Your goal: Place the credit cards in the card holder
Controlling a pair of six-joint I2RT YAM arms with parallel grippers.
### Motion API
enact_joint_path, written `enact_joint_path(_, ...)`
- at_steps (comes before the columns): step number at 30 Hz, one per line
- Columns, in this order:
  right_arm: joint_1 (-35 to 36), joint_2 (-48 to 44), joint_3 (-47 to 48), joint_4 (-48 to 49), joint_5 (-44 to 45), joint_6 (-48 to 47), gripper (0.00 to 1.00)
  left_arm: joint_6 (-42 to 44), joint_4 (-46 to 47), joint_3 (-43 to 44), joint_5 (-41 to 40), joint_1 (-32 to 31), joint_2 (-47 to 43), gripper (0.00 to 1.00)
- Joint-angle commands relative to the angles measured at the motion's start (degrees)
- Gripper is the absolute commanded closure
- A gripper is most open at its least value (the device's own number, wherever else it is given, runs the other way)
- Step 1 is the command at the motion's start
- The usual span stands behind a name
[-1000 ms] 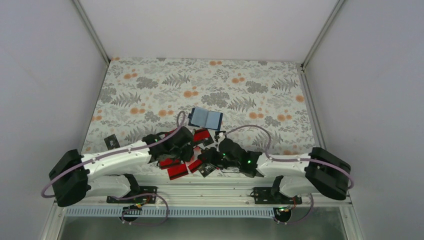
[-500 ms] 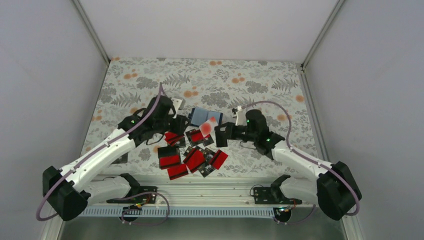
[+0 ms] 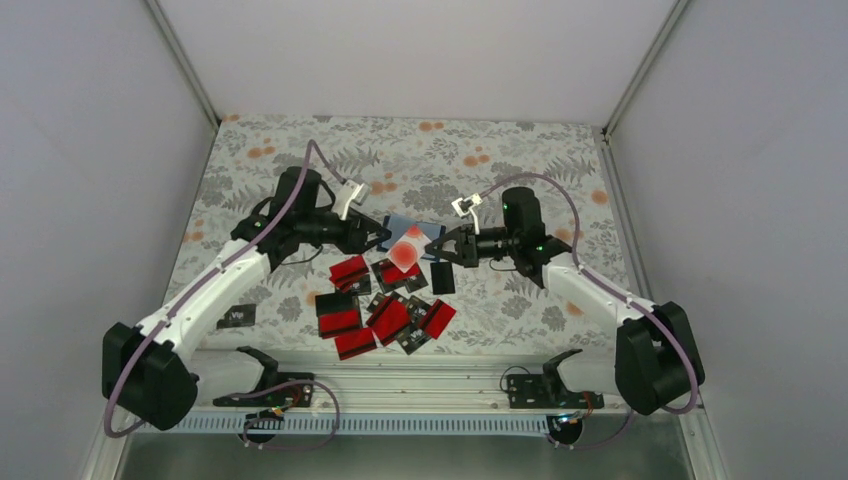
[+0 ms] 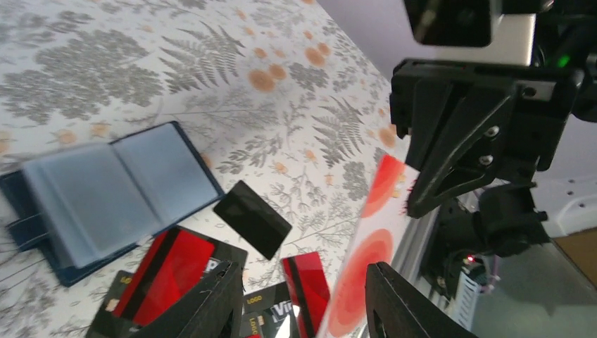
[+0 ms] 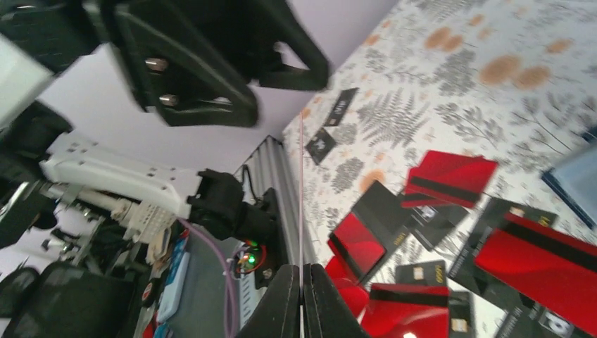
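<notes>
A pale card with a red blot (image 3: 406,252) hangs in the air over the card holder, and my right gripper (image 3: 441,250) is shut on its edge. In the right wrist view that card (image 5: 300,183) shows edge-on as a thin line running out of the shut jaws (image 5: 301,282). My left gripper (image 3: 381,240) faces it, open; the pale card (image 4: 366,246) reaches between its jaws (image 4: 303,303), close to the right finger. The navy card holder (image 4: 105,197) lies open on the cloth, partly hidden from above (image 3: 428,232). Several red credit cards (image 3: 380,312) lie in a heap nearer me.
A plain black card (image 3: 443,279) lies right of the heap, and it shows beside the holder (image 4: 252,218) in the left wrist view. Another black card (image 3: 236,317) lies apart at the near left. Grey walls and aluminium rails (image 3: 622,215) close in the flowered cloth.
Both arms have risen from the near card heap and swung back towards the holder. The right carries the pale card; the left jaws have opened wider.
</notes>
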Motion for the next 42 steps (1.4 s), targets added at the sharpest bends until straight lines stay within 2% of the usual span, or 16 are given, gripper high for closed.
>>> enact_joint_path(1,-0.5,-0.4,2.6,0.3,-8.3,-3.7,0.96,3.9,3.3,0.2,11.2,0.6,2.5,0.56)
enact_joint_path(7,-0.5,0.3,4.4,-1.8,-10.1,-5.6,0.96,6.0,4.9,0.2,17.7,0.6,2.6,0.58)
enact_joint_path(13,-0.5,1.9,7.1,-3.6,-12.0,-6.8,0.96,7.2,5.2,0.0,19.0,0.6,2.8,0.63)
enact_joint_path(16,-0.5,2.1,8.1,-3.9,-13.0,-6.8,0.96,7.3,5.3,0.0,19.3,0.5,3.3,0.73)
enact_joint_path(20,-0.5,2.7,9.4,-5.7,-13.3,-7.6,0.96,7.3,6.3,-0.3,20.8,0.5,3.2,0.94)
enact_joint_path(23,-0.5,2.8,10.0,-6.3,-11.9,-7.3,0.96,6.2,7.8,-0.7,21.1,0.5,3.0,0.97)
enact_joint_path(24,-0.5,2.8,10.3,-6.6,-10.2,-6.9,0.86,5.1,8.7,-0.9,20.5,0.4,3.0,0.98)
enact_joint_path(26,-0.5,2.9,10.3,-5.8,-6.6,-4.8,0.49,1.8,11.2,-1.3,18.4,0.4,3.1,0.98)
enact_joint_path(27,-0.5,2.9,9.9,-4.7,-5.2,-3.1,0.36,-1.6,13.4,-1.8,16.9,0.4,3.0,0.98)
enact_joint_path(29,-0.6,2.3,8.1,0.2,-3.3,1.4,0.29,-6.8,17.5,-2.3,15.0,0.5,2.9,0.98)
enact_joint_path(33,-0.6,1.2,3.5,10.6,2.1,10.4,0.31,-14.6,22.9,-2.3,9.5,0.5,3.3,0.98)
enact_joint_path(42,-0.5,2.4,0.0,30.2,3.9,25.0,0.45,-22.6,33.8,-2.3,10.8,0.4,6.6,0.98)
